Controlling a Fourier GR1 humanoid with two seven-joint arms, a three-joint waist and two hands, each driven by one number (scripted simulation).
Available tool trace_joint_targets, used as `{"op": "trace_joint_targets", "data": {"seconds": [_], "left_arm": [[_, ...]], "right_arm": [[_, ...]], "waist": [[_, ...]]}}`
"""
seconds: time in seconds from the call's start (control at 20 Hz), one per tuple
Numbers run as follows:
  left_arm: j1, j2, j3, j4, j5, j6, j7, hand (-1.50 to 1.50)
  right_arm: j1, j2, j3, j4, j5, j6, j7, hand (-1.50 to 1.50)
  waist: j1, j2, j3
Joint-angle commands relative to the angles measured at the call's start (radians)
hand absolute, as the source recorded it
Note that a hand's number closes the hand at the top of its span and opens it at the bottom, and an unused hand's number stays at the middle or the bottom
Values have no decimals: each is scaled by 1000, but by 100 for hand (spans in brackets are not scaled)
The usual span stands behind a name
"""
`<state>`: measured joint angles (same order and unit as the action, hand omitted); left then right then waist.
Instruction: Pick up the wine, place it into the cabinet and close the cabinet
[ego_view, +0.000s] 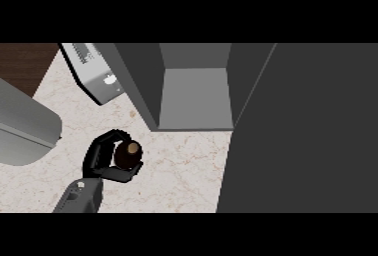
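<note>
**Desk:** What does the head view show at the counter?

**Caption writer:** One black hand (103, 157) on a grey forearm rises from the near edge, left of centre, over the pale marbled counter (184, 170). Its fingers and thumb are curled round the wine (127, 155) — a dark bottle seen from above, its tan top showing just right of the fingers.

**Desk:** Which hand is it?

**Caption writer:** Hard to say for certain; it sits on the left of the view and only one forearm shows, so I take it as the left hand. No second hand appears.

**Desk:** And the cabinet?

**Caption writer:** The cabinet (193, 95) stands farther back and to the right of the bottle, open, its grey interior floor bare and lit. The bottle is outside it, near its front left corner but apart from it. A broad dark panel (303, 130) — likely the cabinet's open door — fills the right side from far edge to near.

**Desk:** Anything else on the counter?

**Caption writer:** A silvery flat appliance (96, 75) lies tilted at the far left, just beside the cabinet's left wall. A large grey rounded object (22, 130) occupies the left edge, well apart from the hand.
</note>
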<state>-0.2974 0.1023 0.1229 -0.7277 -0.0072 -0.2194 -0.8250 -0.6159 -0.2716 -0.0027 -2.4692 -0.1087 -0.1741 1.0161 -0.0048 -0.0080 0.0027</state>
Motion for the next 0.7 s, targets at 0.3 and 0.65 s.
{"op": "trace_joint_targets", "data": {"seconds": [0.3, 0.65], "left_arm": [[101, -101, -119, -346, 62, 192, 81, 150], [156, -102, -288, -680, 176, 230, 352, 150]], "right_arm": [[13, -11, -63, -67, -121, 8, 65, -150], [12, 0, -19, -104, -62, -17, 93, -150]], "waist": [[8, 0, -2], [9, -4, -2]]}}
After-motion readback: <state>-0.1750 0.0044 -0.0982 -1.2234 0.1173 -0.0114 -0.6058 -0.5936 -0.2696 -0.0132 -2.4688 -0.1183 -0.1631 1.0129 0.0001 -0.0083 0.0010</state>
